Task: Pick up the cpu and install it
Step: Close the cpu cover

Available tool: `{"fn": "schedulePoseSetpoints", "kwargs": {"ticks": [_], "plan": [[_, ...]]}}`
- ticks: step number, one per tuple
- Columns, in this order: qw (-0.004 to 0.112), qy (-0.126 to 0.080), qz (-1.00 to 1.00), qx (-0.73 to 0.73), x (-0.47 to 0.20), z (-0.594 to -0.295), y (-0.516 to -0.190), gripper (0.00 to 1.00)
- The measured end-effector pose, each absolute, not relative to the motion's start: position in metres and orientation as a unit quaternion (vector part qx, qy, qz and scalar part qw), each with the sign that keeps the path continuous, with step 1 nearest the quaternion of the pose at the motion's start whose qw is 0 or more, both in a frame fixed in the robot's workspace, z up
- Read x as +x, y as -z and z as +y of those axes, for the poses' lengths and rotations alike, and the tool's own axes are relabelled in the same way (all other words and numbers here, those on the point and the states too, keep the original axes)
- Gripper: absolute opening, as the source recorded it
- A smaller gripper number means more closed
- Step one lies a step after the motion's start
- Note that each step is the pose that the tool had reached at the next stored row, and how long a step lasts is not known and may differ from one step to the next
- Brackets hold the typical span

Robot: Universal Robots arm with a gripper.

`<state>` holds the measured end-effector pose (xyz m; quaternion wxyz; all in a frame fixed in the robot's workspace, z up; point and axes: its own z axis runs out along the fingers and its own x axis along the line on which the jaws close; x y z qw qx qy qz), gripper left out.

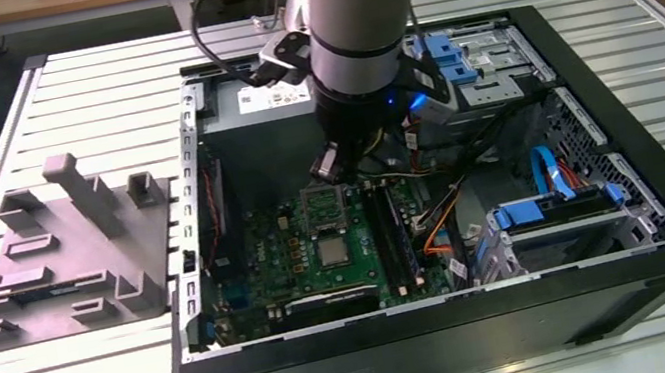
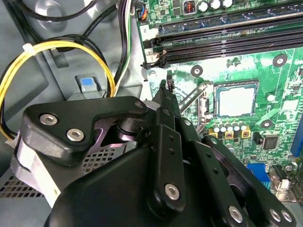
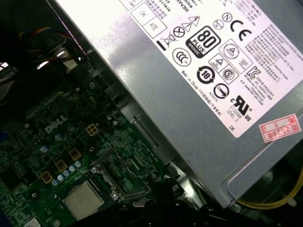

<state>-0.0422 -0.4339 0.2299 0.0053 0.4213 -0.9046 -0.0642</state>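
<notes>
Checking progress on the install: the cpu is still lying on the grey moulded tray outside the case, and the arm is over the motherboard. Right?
Not quite. The cpu is not on the tray: it sits in its socket on the green motherboard, as both wrist views show. The grey moulded tray does lie outside the case, and the arm is over the motherboard, per the exterior view.

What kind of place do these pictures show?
Probably a lab or workshop bench for computer assembly trials. An open computer case lies on a slatted metal table, the robot arm reaches down into it over the green motherboard, and a grey moulded tray sits beside the case.
</notes>
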Motion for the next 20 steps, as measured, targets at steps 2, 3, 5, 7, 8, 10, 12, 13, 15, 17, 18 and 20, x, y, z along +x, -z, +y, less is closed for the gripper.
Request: {"fn": "schedulePoseSetpoints", "kwargs": {"ticks": [2, 3, 5, 7, 8, 10, 12, 13, 15, 17, 18, 20], "plan": [[0.006, 0.064, -0.904, 0.424, -0.0427, -0.4340, -0.2309, 0.11], [0.006, 0.064, -0.903, 0.425, -0.0429, -0.4339, -0.2315, 0.11], [0.006, 0.064, -0.902, 0.427, -0.0431, -0.4339, -0.2327, 0.11], [0.006, 0.064, -0.900, 0.430, -0.0433, -0.4339, -0.2331, 0.11], [0.006, 0.064, -0.899, 0.432, -0.0433, -0.4339, -0.2333, 0.11], [0.006, 0.064, -0.897, 0.437, -0.0434, -0.4339, -0.2339, 0.11], [0.007, 0.064, -0.896, 0.440, -0.0434, -0.4339, -0.2348, 0.11], [0.007, 0.064, -0.895, 0.440, -0.0434, -0.4339, -0.2351, 0.11], [0.007, 0.064, -0.894, 0.443, -0.0434, -0.4339, -0.2356, 0.11], [0.007, 0.064, -0.893, 0.446, -0.0435, -0.4339, -0.2361, 0.11], [0.007, 0.064, -0.892, 0.448, -0.0437, -0.4339, -0.2363, 0.11], [0.007, 0.064, -0.889, 0.453, -0.0440, -0.4339, -0.2366, 0.11]]}}
